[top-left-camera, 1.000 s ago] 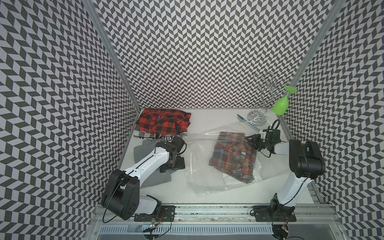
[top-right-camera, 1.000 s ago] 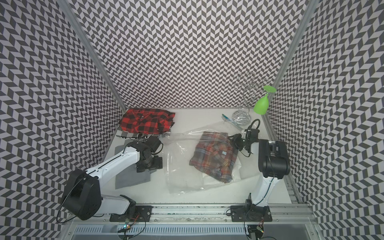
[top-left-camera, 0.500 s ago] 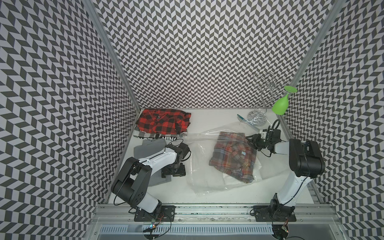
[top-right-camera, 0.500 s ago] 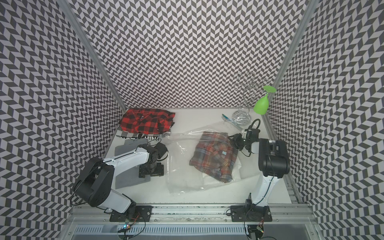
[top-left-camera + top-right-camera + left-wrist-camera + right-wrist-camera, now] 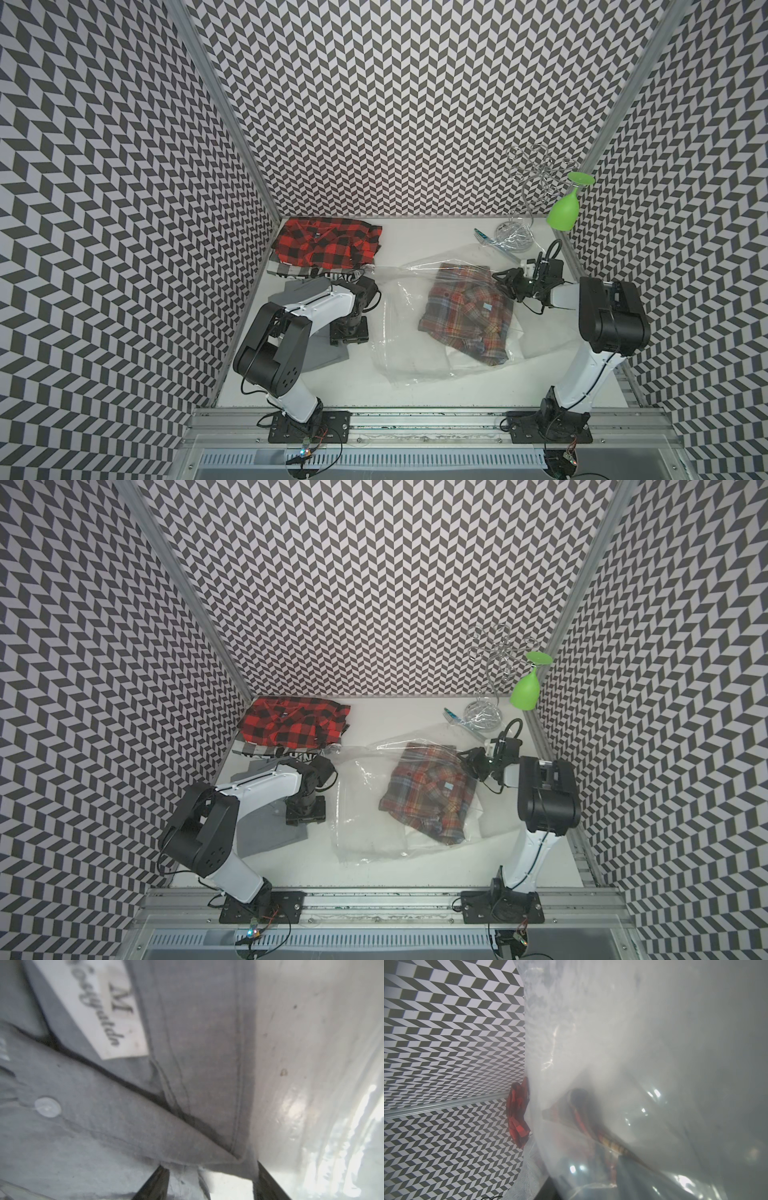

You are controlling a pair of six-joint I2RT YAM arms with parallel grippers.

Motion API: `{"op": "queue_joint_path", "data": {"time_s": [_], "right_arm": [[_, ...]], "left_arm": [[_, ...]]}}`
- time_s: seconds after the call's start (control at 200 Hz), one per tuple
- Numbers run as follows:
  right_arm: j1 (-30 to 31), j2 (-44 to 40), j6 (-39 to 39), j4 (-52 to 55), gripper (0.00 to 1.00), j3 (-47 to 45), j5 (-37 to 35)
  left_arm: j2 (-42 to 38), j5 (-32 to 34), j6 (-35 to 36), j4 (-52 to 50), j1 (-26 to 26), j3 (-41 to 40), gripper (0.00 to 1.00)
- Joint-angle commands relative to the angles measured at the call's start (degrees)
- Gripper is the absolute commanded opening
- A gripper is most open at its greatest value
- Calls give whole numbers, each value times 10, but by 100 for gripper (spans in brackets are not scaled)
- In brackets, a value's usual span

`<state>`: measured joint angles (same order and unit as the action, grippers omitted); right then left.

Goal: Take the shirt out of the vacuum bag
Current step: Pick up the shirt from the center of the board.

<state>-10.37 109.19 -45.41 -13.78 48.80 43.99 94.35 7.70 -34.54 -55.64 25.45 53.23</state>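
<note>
The left arm is folding back over the worktop's (image 5: 415, 399) left side, its elbow standing higher than a second ago. The left gripper (image 5: 209, 1184) is pointing down, jaws apart astride the grey shirt's (image 5: 299, 291) collar tip. The right gripper (image 5: 505, 279) is meeting the vacuum bag (image 5: 399, 332) near the right edge; film is hiding its jaws, so I cannot tell their state. The clear, crinkled bag is lying mid-worktop, unmoved, with the plaid shirt (image 5: 465, 316) inside.

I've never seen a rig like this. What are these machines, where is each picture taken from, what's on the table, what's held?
Two white-and-black robot arms, left and right, stand at a white table. Two pictures look down from overhead; two come from cameras on the arms' wrists. A clear plastic vacuum bag holds a brown plaid shirt; the right tool holds the bag's edge. The left tool stands open over a grey shirt's collar. Behind lie a red-and-black checked shirt and a green glass hanging on a wire rack.
</note>
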Motion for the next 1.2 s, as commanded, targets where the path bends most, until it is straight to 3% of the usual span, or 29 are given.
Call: {"op": "queue_joint_path", "data": {"time_s": [0.0, 0.15, 0.441, 0.661, 0.866, 1.046, 1.196], "right_arm": [[-12, 31, 7, 51, 41, -23, -53], [-12, 33, 3, 45, 41, -23, -48], [-12, 33, 2, 42, 41, -23, -45], [-12, 33, 2, 39, 41, -25, -40], [-12, 29, 4, 41, 41, -24, -37], [-12, 27, 3, 43, 40, -23, -38], [-12, 27, 2, 42, 40, -23, -35]], "left_arm": [[45, -2, 4, 62, -8, -44, 53], [41, -28, 21, 75, -29, -48, 31], [6, -77, 60, 86, -95, -43, 0], [-42, -116, 84, 92, -136, -43, 0], [-136, -204, 93, 103, -215, -30, 0], [-195, -271, 81, 119, -245, -4, 0], [-222, -290, 65, 131, -261, 11, 0]]}}
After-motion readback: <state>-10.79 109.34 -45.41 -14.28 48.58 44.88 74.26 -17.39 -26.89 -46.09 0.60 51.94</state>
